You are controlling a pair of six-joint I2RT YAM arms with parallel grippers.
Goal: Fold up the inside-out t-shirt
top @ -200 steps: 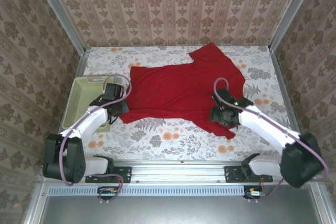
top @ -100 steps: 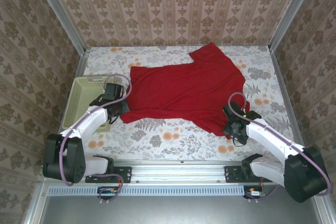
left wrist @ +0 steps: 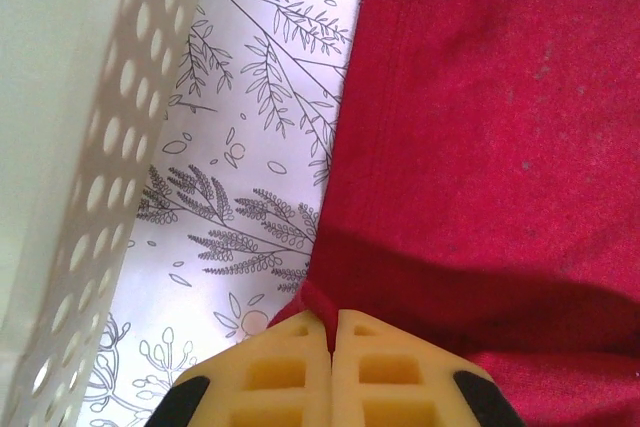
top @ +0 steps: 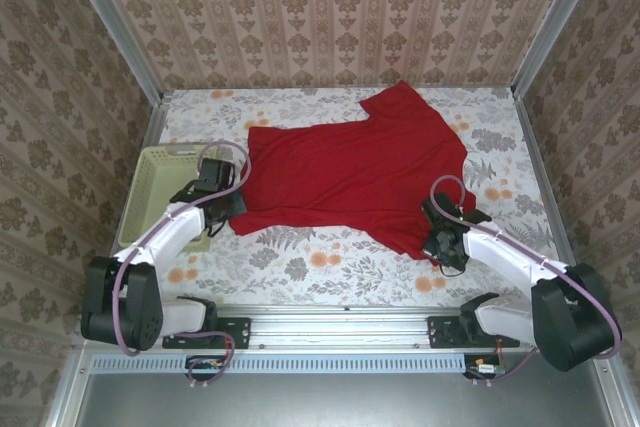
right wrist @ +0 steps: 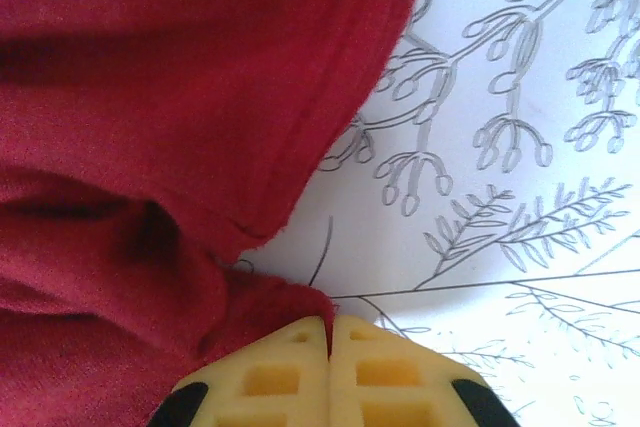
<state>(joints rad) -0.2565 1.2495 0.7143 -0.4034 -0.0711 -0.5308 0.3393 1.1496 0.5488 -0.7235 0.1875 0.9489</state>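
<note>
The inside-out t-shirt [top: 350,172] is plain red and lies spread across the middle of the flowered tabletop, one sleeve reaching toward the back wall. My left gripper [top: 226,209] sits at the shirt's near left corner, next to the basket. In the left wrist view its yellow jaws [left wrist: 330,322] are shut on a fold of the red hem [left wrist: 312,297]. My right gripper [top: 440,247] rests at the shirt's near right corner. In the right wrist view it [right wrist: 330,325] is shut on a pinch of red cloth [right wrist: 280,302] at the shirt's edge.
A pale green perforated basket [top: 150,192] stands at the left edge of the table, its wall [left wrist: 90,177] close beside my left gripper. Patterned walls and metal posts close in the table on three sides. A metal rail [top: 340,332] runs along the near edge.
My right arm slid toward the near right corner of the shirt and its gripper closed on the cloth there. The left arm stayed where it was, still gripping.
</note>
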